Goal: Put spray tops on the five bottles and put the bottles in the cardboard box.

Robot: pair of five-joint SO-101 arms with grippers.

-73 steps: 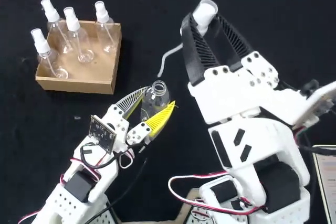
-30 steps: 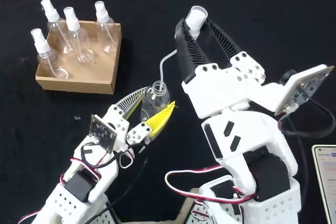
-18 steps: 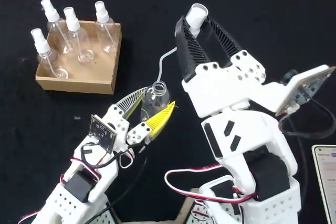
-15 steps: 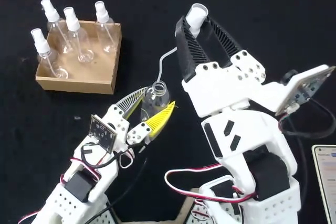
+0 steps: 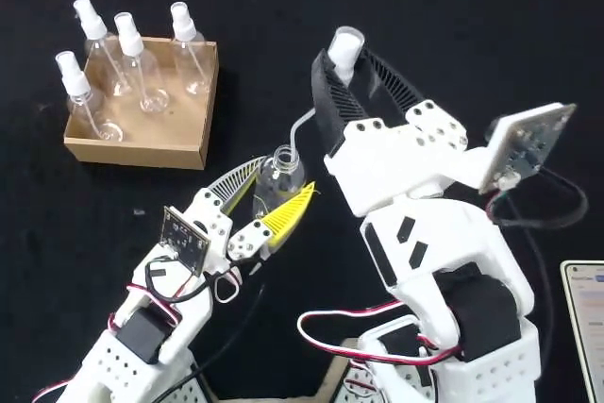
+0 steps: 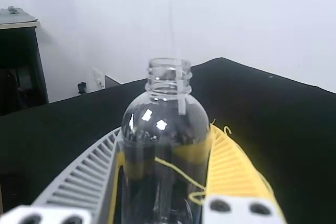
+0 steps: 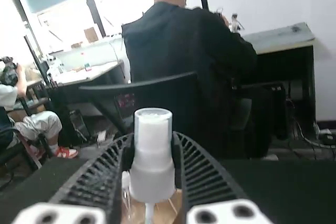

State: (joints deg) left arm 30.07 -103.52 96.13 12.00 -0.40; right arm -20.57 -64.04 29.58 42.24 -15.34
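Note:
My left gripper, with one grey and one yellow finger, is shut on a clear open bottle held upright above mid-table; the left wrist view has the bottle between the fingers. My right gripper is shut on a white spray top held above and right of the bottle. Its thin dip tube hangs down with its end at the bottle's open neck. The right wrist view has the spray top clamped between the black fingers. The cardboard box at the back left holds several capped bottles.
The table is covered in black cloth. A white device lies at the right edge. The big white right arm base takes up the front right. Behind the table, the right wrist view has seated people and desks.
My right gripper with the spray top has shifted left and slightly toward the bottle, bringing the dip tube's end to the bottle's neck. The left gripper and bottle stayed still.

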